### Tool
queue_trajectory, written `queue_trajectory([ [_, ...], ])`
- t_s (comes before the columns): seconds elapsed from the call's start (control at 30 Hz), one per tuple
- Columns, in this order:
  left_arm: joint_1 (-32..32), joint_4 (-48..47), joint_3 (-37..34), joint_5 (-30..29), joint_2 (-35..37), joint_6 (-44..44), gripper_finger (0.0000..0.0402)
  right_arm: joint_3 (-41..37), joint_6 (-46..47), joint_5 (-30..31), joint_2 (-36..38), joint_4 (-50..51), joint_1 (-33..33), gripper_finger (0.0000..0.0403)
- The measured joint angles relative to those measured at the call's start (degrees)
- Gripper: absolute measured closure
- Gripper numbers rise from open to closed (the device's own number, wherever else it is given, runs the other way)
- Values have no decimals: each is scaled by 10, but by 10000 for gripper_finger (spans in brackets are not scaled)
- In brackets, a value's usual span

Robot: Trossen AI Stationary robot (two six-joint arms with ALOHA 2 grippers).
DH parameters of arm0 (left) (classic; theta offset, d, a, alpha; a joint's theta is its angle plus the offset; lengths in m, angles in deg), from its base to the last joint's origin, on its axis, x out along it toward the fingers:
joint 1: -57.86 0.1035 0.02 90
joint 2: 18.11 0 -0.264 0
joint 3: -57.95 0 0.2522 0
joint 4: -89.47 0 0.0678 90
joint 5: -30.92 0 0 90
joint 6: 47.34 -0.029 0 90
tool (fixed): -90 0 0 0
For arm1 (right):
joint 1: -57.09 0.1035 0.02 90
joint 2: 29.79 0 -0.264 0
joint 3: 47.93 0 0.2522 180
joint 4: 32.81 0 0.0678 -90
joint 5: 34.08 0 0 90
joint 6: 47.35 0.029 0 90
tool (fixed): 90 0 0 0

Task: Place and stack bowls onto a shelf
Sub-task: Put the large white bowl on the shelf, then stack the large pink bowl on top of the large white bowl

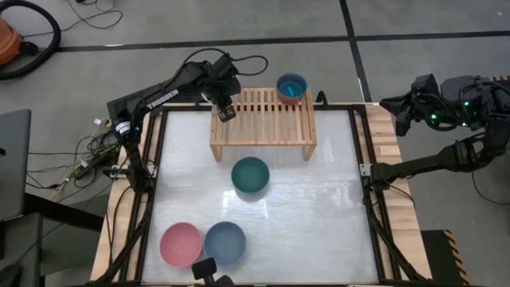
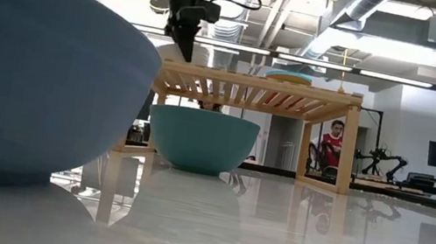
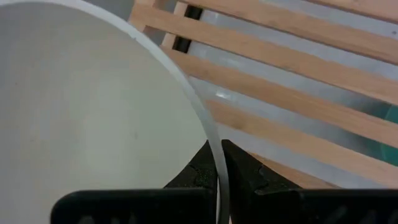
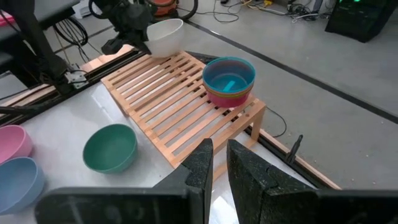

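The cream bowl (image 4: pixel 165 34) sits in my left gripper (image 3: pixel 219 168) over the far-left corner of the light-wood shelf (image 1: pixel 263 127); my arm hides most of it in the high view. A stack of small bowls with the teal one on top (image 1: pixel 292 88) stands on the shelf's far-right corner. The dark green bowl (image 1: pixel 250 175) rests on the table in front of the shelf. The pink bowl (image 1: pixel 181 243) and slate blue bowl (image 1: pixel 225 241) sit side by side near the table's near-left edge. My right gripper (image 4: pixel 216 163) waits slightly open, off the table's right side. My left gripper pinches the cream bowl's rim (image 3: pixel 214 146), one finger inside the bowl and one outside. The fingers (image 2: pixel 187 41) come from above, pointing down. The bowl is open side up, just over the shelf's far-left slats (image 4: pixel 146 65); whether its base touches them I cannot tell.
The shelf's slatted top is bare between the cream bowl and the stack (image 4: pixel 229 79). The table's near-right part (image 1: pixel 319 223) holds nothing. Cables and a table frame rail (image 1: pixel 151 159) run along the left edge. A person (image 2: pixel 331 145) sits far behind the table.
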Motion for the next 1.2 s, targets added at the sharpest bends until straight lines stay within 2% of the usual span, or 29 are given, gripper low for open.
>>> queue_trajectory([
  [0.2, -6, 1, 0, -14, 0, -9, 401, 0, 0, 1, 0, 0, 0, 327],
  [0.47, -8, -3, 0, -1, 0, -14, 401, 0, 0, 1, 0, 0, 0, 327],
  [0.57, -11, -4, 0, 22, 0, -16, 394, 0, 0, 1, 0, 0, 0, 327],
  [0.77, -21, -9, 0, 19, 0, -25, 351, 0, 0, 1, 0, 0, 0, 327],
  [0.9, -24, -11, 0, 2, 0, -26, 314, 0, 0, 1, 0, 0, 0, 327],
  [1.2, -24, -16, 8, 5, 0, -18, 225, 0, -1, 1, 0, 0, 0, 327],
])
